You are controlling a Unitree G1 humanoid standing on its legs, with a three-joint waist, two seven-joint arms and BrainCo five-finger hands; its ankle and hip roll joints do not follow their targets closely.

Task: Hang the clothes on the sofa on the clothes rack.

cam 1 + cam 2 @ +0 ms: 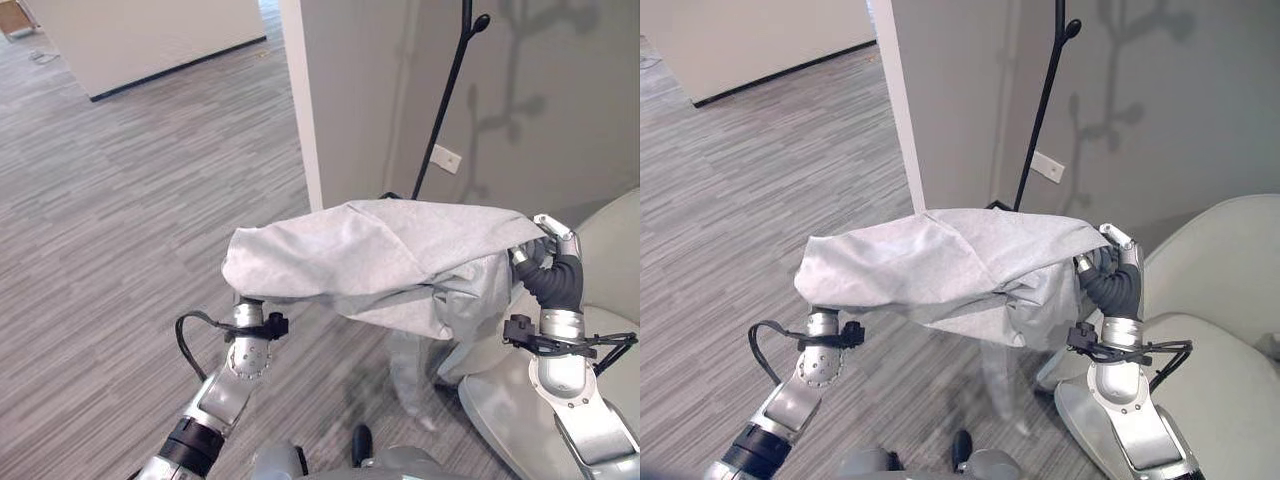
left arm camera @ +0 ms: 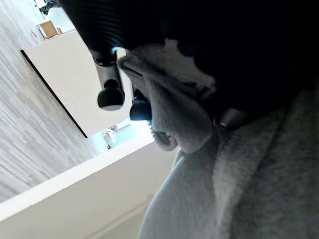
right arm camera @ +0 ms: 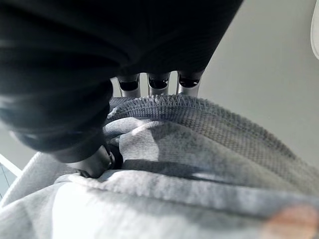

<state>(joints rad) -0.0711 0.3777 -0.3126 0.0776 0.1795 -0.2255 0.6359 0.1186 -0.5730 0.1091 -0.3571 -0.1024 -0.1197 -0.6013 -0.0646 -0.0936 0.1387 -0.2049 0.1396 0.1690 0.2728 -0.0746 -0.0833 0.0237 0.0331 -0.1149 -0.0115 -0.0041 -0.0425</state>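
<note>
While raised, left robot hand (image 2: 119,74) and right robot hand (image 3: 149,82) both clutching grey garment (image 1: 380,260).

We've got grey striped plank flooring (image 1: 130,200) running across the whole left side and off into the far distance. Far left there's a white partition (image 1: 150,35) with a dark baseboard along its bottom edge. In the middle, a white wall corner (image 1: 300,100) comes toward us, and the grey wall (image 1: 560,120) carries on to the right of it. Low on that wall sits a white outlet plate (image 1: 445,159). We can't make out the small stuff on the floor far left.
</note>
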